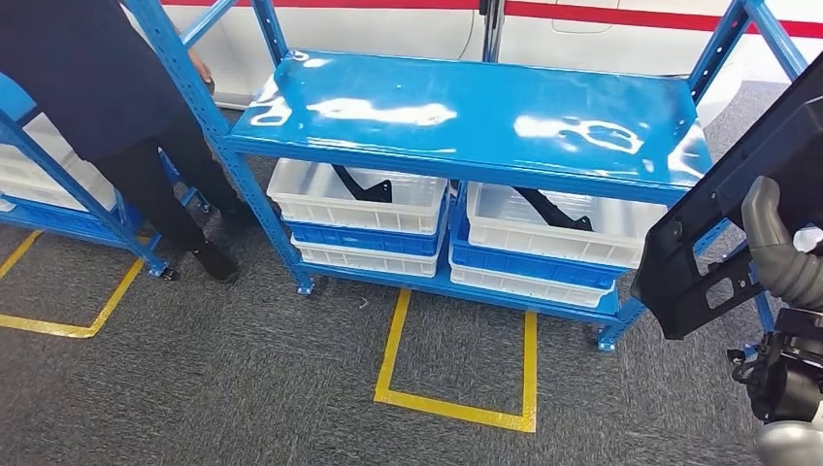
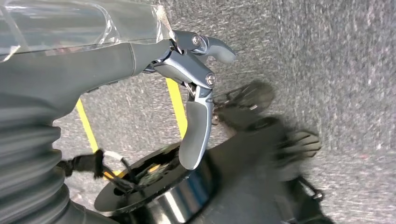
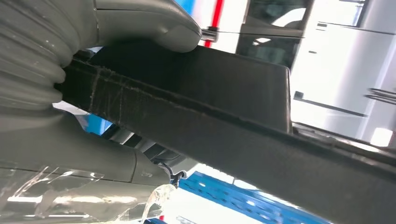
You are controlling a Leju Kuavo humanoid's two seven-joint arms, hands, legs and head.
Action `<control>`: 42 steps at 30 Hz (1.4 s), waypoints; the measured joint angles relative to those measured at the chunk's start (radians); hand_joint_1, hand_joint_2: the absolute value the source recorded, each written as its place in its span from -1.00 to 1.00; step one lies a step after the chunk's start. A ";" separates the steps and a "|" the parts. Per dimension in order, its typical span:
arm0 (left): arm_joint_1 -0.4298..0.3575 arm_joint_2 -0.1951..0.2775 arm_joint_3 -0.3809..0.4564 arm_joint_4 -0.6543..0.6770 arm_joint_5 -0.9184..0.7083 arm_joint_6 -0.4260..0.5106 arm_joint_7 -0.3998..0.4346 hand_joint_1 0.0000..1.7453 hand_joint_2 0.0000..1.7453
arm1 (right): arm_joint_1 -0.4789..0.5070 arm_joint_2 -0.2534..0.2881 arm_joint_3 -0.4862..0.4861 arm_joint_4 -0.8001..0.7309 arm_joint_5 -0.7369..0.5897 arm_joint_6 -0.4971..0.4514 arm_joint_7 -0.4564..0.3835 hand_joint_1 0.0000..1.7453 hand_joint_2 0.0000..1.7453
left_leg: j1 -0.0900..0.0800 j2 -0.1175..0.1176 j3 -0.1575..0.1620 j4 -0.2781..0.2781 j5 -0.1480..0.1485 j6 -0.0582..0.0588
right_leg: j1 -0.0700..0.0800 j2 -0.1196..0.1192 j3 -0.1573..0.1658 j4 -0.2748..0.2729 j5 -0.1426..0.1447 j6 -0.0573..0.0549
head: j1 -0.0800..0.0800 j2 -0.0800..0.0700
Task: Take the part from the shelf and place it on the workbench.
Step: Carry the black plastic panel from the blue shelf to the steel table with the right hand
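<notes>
- Right hand (image 3: 140,28) grips the black part (image 1: 723,214), apparently firmly.
- Left hand (image 2: 196,93) hangs released.
- Keep the part level, clear of the shelf (image 1: 466,116), while turning.

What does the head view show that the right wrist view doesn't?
Head view alone: the blue shelf, white bins with dark pieces inside, yellow floor tape and a person standing at the left. Right wrist view alone: the right hand close up, its thumb pressed on the part's edge. Both share the black part that the right arm carries.
</notes>
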State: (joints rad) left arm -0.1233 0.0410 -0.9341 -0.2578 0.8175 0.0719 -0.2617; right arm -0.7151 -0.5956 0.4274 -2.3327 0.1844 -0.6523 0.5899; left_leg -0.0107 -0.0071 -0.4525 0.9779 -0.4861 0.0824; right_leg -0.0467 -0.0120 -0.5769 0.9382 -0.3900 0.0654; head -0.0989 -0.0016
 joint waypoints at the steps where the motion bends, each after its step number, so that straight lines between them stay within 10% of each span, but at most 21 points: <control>1: -0.001 0.004 0.004 0.000 0.004 0.002 0.011 -1.00 1.00 | 0.003 -0.004 -0.005 -0.005 0.004 0.001 0.002 1.00 1.00 | -0.002 0.000 0.029 -0.045 -0.009 -0.004 | 0.003 -0.001 -0.004 0.000 0.008 0.006 | 0.000 0.000; 4: 0.000 0.012 0.013 0.002 0.025 0.012 0.094 -1.00 1.00 | 0.011 -0.021 -0.021 -0.018 0.013 0.001 0.033 1.00 1.00 | -0.001 0.002 0.031 -0.087 0.010 -0.009 | 0.005 -0.001 -0.026 0.016 0.008 0.020 | 0.001 0.000; 8: 0.011 0.022 0.026 0.005 0.047 0.014 0.192 -1.00 1.00 | 0.024 -0.074 -0.076 -0.026 -0.090 -0.010 0.059 1.00 1.00 | -0.014 0.003 0.007 -0.089 0.039 0.010 | 0.014 0.002 -0.125 0.262 -0.135 0.015 | 0.001 0.000; 10: 0.014 0.027 0.028 0.007 0.057 0.013 0.220 -1.00 1.00 | 0.040 -0.105 -0.123 -0.027 -0.173 -0.004 0.042 1.00 1.00 | -0.024 0.002 -0.003 -0.087 0.048 0.015 | 0.020 0.003 -0.133 0.322 -0.152 0.011 | 0.001 0.000; 15: 0.014 0.032 0.030 0.010 0.075 0.023 0.325 -1.00 1.00 | 0.051 -0.150 -0.212 -0.027 -0.234 0.023 0.022 1.00 1.00 | -0.039 0.003 -0.020 -0.064 0.048 0.011 | 0.027 0.005 0.056 0.026 -0.058 -0.005 | 0.002 0.000; 19: 0.012 0.037 0.030 0.013 0.077 0.031 0.418 -1.00 1.00 | 0.049 -0.169 -0.249 -0.027 -0.236 0.029 0.024 1.00 1.00 | -0.040 0.002 -0.037 -0.038 0.036 0.001 | 0.023 0.005 0.052 0.010 -0.048 -0.024 | 0.001 0.000; 25: 0.012 0.038 0.030 0.016 0.077 0.030 0.490 -1.00 1.00 | 0.044 -0.189 -0.281 -0.027 -0.244 0.034 0.030 1.00 1.00 | -0.002 0.003 -0.159 0.264 -0.124 -0.045 | 0.016 0.003 0.023 0.009 -0.025 -0.034 | 0.001 0.000; 31: 0.004 0.041 0.029 0.018 0.072 0.020 0.518 -1.00 1.00 | 0.047 -0.202 -0.309 -0.028 -0.261 0.035 0.021 1.00 1.00 | -0.035 0.016 0.023 -0.076 0.007 0.017 | 0.017 -0.010 0.007 0.006 0.002 -0.020 | 0.001 0.000; 35: 0.005 0.043 0.029 0.019 0.066 0.014 0.529 -1.00 1.00 | 0.056 -0.212 -0.322 -0.028 -0.220 0.043 0.024 1.00 1.00 | -0.036 0.007 0.016 -0.107 0.043 0.024 | 0.014 -0.014 -0.008 0.020 -0.004 0.002 | 0.001 0.000; 39: 0.007 0.041 0.028 0.019 0.063 0.010 0.530 -1.00 1.00 | 0.061 -0.219 -0.326 -0.030 -0.195 0.051 0.035 1.00 1.00 | -0.028 -0.014 -0.008 -0.114 0.079 0.021 | 0.020 0.002 -0.106 0.272 -0.160 0.010 | 0.002 0.000; 42: 0.009 0.038 0.027 0.019 0.061 0.008 0.534 -1.00 1.00 | 0.068 -0.219 -0.326 -0.030 -0.194 0.059 0.042 1.00 1.00 | -0.022 -0.039 -0.025 -0.103 0.088 0.013 | 0.016 0.008 -0.063 0.255 -0.143 0.018 | 0.002 0.000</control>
State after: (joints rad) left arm -0.1145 0.0789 -0.9076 -0.2388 0.8781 0.0797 0.2727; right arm -0.6473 -0.8150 0.1016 -2.3625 -0.0096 -0.5935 0.6317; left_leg -0.0329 -0.0460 -0.4772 0.8749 -0.3982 0.0953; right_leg -0.0310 -0.0042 -0.6402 1.1935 -0.5328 0.0834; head -0.0968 -0.0016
